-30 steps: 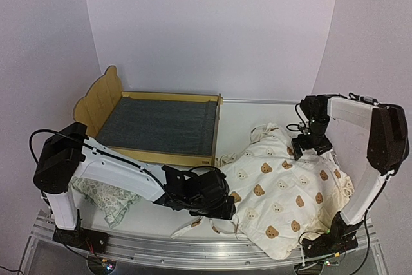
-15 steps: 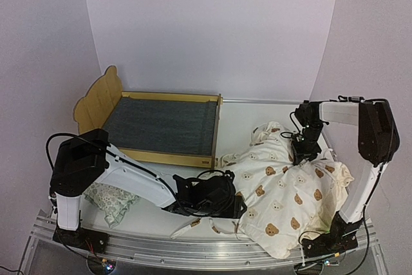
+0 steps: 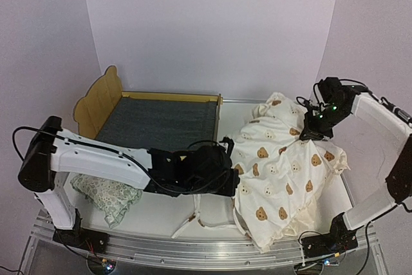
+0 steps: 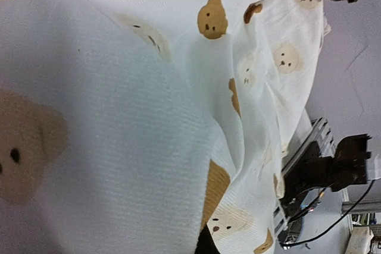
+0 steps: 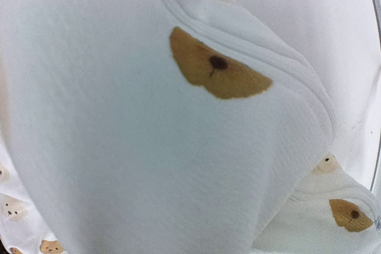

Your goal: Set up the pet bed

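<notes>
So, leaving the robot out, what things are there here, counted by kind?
Wooden pet bed: 1
Bear-print cover: 1
Floral pillow: 1
Total: 3

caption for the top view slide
Left gripper and right gripper hold the bear-print cover up beside the pet bed.

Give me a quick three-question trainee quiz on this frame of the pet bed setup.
1. True or false: the pet bed has a bare grey base.
2. How many grippers grip the bear-print cover? A) none B) one C) two
3. Name the item lying near the base of the left arm.
Key: 1 true; 2 C, left gripper and right gripper; 3 the pillow.
</notes>
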Controlling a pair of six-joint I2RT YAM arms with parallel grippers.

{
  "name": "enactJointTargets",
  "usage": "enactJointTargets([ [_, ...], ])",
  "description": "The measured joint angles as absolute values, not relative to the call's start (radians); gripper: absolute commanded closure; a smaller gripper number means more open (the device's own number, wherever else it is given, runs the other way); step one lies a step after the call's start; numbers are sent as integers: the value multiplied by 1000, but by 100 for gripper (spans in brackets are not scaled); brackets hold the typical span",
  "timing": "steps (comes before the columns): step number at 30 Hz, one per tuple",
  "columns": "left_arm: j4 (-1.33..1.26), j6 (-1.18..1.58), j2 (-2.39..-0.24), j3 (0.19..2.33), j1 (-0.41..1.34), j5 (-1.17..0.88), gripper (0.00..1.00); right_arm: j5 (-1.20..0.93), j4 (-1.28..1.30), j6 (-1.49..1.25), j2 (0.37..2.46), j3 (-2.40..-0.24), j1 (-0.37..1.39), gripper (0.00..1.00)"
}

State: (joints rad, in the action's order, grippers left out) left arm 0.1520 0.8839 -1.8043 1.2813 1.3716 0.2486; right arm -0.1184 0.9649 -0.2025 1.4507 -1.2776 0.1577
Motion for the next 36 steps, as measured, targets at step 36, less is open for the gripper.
enactJointTargets([
  [36, 690, 227, -1398, 1754, 942, 835, 96, -262, 639, -864, 1829, -1855, 636, 100],
])
